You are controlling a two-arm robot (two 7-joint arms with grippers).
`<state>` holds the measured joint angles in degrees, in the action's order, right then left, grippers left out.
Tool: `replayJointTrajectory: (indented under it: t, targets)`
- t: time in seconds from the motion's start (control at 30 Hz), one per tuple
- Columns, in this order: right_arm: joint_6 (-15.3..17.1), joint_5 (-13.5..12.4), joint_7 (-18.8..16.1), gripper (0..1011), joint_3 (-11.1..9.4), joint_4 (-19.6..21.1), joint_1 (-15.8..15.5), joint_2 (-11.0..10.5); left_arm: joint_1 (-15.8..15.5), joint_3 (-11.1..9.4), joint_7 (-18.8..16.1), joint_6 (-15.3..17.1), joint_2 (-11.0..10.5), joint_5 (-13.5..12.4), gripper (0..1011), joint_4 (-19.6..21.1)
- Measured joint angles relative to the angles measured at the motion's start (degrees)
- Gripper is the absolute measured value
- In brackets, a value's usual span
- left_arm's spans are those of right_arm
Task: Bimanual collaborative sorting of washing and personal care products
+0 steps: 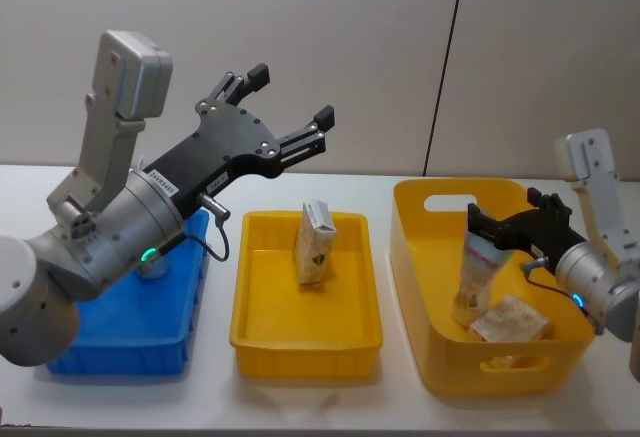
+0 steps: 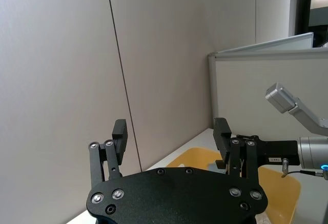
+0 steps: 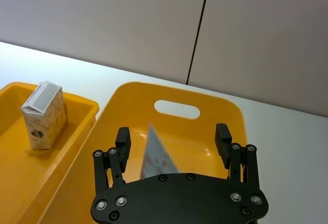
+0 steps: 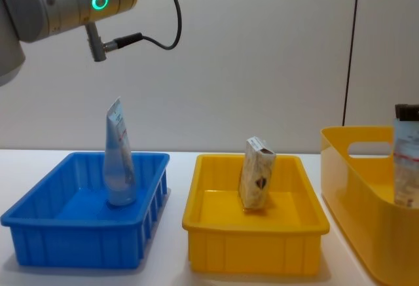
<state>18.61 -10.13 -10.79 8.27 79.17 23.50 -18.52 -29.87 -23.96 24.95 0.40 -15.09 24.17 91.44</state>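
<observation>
Above white table, left gripper raised, spread; right gripper spread around tube.

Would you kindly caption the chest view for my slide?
Squeeze tube upright in blue bin; beige pack in yellow tray.

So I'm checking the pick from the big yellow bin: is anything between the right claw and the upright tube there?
Nothing visible. The right claw is open, with the upright tube directly between its fingers, inside the big yellow bin. A beige pack lies lower, beside the tube's base.
</observation>
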Motion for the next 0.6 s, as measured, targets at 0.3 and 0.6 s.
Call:
replayJointTrajectory:
  t: [0.3, 0.6]
  targets:
    - [0.1, 0.0, -0.1, 1004, -0.1, -0.1, 0.0, 0.0, 0.0, 0.0, 0.0, 0.0, 0.0, 0.0, 1001, 0.0]
    - [0.1, -0.1, -0.1, 1004, -0.1, -0.1, 0.0, 0.0, 0.0, 0.0, 0.0, 0.0, 0.0, 0.0, 1001, 0.0]
